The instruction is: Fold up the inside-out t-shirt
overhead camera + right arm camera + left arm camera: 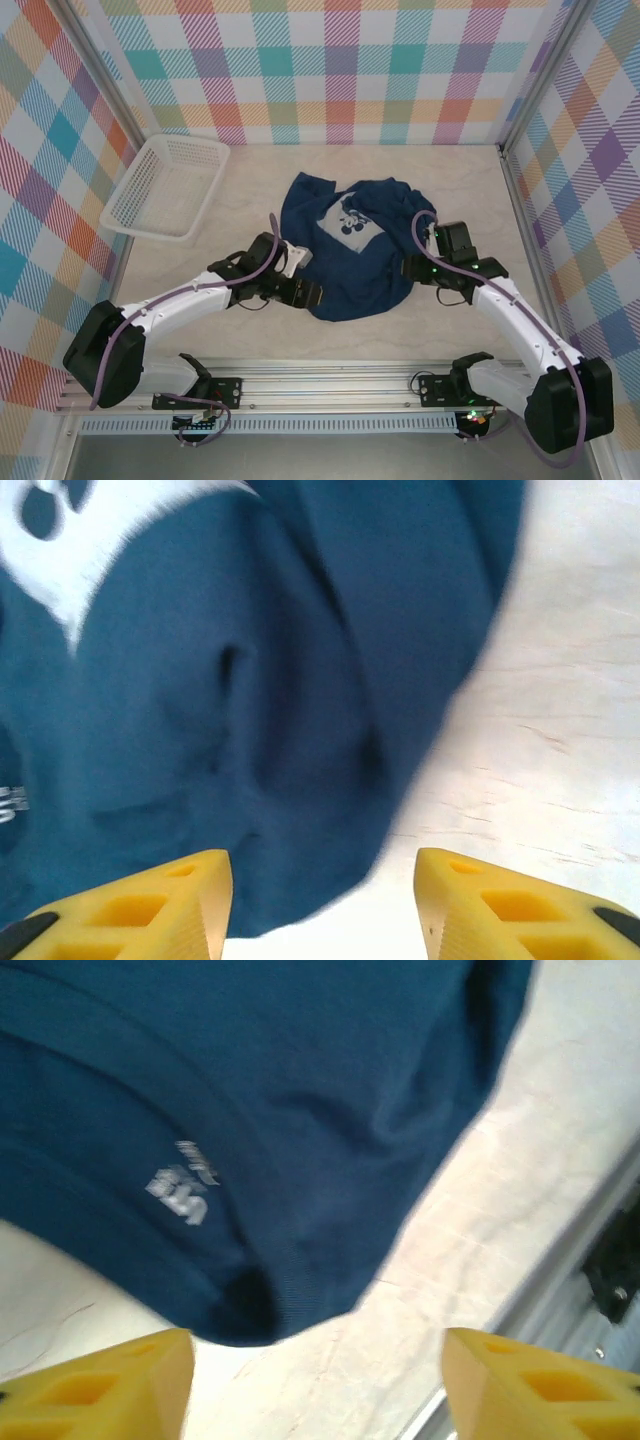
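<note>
Fabric of the t-shirt [345, 255] lies just ahead of both spread, empty jaw pairs: I see the left gripper [318, 1360] at its near-left hem, the right gripper [322, 880] at its right edge.

Reference thing: white plastic basket [165, 190], lattice-walled, sitting upright on the pale wood-grain surface [380, 340].

- The surface extended to the basket's right and to its near side, with faint grain lines showing.
- The plaid back wall [340, 70], in pastel checks, stood just behind the basket.
- The left plaid wall [45, 160] ran just beside the basket's left rim.
- The right plaid wall [590, 150] stood well apart, far to the basket's right.
- An aluminium post [100, 70] rose at the corner behind the basket's left end.
- A slotted aluminium rail [330, 385] ran along the surface's edge, well to the near side of the basket.
</note>
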Available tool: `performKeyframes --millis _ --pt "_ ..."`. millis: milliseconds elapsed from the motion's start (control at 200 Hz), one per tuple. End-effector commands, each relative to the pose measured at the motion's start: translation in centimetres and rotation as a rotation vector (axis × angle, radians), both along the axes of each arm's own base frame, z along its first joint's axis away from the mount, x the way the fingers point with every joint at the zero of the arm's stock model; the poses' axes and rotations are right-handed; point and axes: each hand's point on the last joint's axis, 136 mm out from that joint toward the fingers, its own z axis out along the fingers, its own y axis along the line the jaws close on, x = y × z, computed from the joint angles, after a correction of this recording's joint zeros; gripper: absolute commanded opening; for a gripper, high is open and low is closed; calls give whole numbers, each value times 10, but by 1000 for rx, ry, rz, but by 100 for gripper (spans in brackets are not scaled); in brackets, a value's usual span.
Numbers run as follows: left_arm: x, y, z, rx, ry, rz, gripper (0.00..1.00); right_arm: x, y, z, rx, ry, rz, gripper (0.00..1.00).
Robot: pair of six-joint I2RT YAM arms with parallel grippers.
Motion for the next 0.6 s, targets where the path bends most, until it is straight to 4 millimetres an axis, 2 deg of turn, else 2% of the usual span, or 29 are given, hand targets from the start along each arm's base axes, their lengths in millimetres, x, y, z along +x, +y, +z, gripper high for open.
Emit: performKeyframes --millis 0,105,170,230,395,515,595 --pt "52 2 44 -3 -181 176 71 24 35 22 71 -47 68 54" --pt "71 -16 38 -26 -136 217 71 35 49 17 103 -27 92 56" --pt "73 -28 30 -10 -121 207 71 38 62 13 130 -5 117 58" --pt "67 -40 20 19 -114 158 70 36 67 6 116 37 133 59" --pt "46 -85 -3 107 -173 17 70 33 41 -14 -8 84 58 61" --pt "48 -116 -10 206 -303 -62 71 30 26 -26 -9 138 10 61" --pt "54 -128 -27 266 -364 -85 71 25 23 -37 -7 173 13 61"
